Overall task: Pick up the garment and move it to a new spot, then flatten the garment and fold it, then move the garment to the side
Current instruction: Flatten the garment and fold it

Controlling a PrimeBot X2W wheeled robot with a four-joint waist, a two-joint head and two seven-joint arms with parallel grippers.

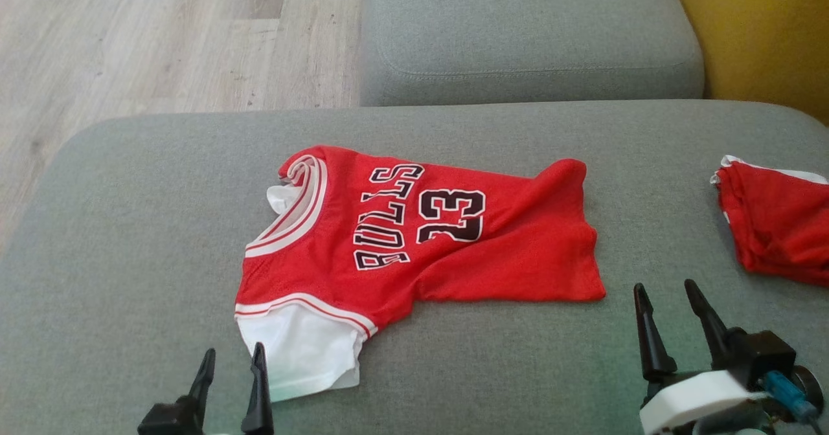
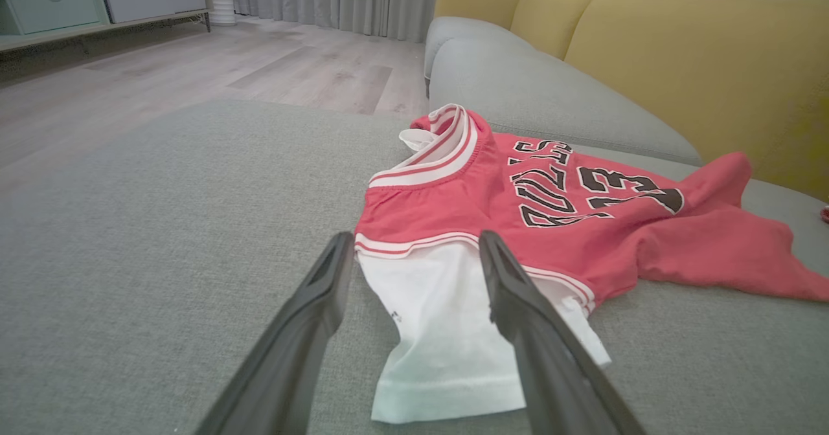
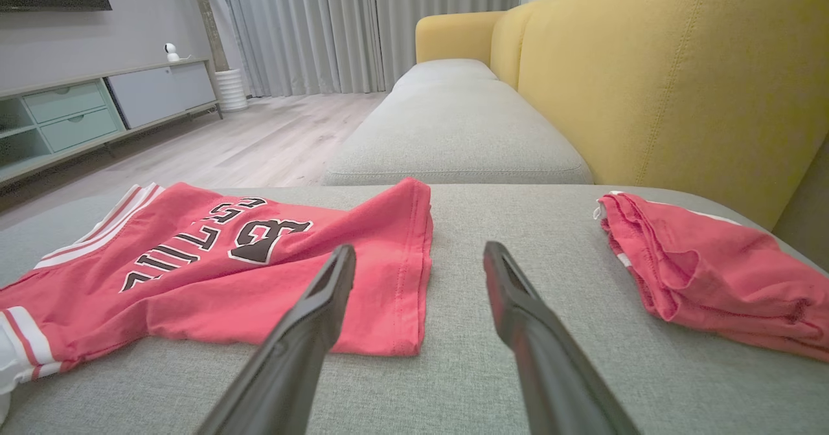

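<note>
The left end effector [image 1: 234,349] is released, its two dark fingers spread with nothing between them. It is poised at the garment's white sleeve [image 1: 298,351], and in the left wrist view the fingers frame that sleeve's width. Whether a fingertip touches the cloth I cannot tell. The right end effector [image 1: 665,286] is also released and empty, just off the garment's hem corner [image 1: 592,292], pointing past it.

The garment [image 1: 505,254], a red jersey with its lettering up, lies on a grey cushion [image 1: 129,228], roughly at its middle. It is not flat: a ridge runs up to the far hem corner, the body creases under the number, and the collar [image 1: 298,195] stands bunched.

From here the likely slips are these:
- A pinch at the sleeve may catch only its top layer, so the body trails and twists.
- The sleeve is thin against a soft seat, so the fingers may nip the cushion cover with it, or slide over it.
- The right fingers sit off the hem, so a closing there would miss the cloth.
- A one-sided pull would deepen the ridge.
- A second red piece [image 1: 777,228] lies well apart from the garment on its hem side and could be taken for it.
</note>
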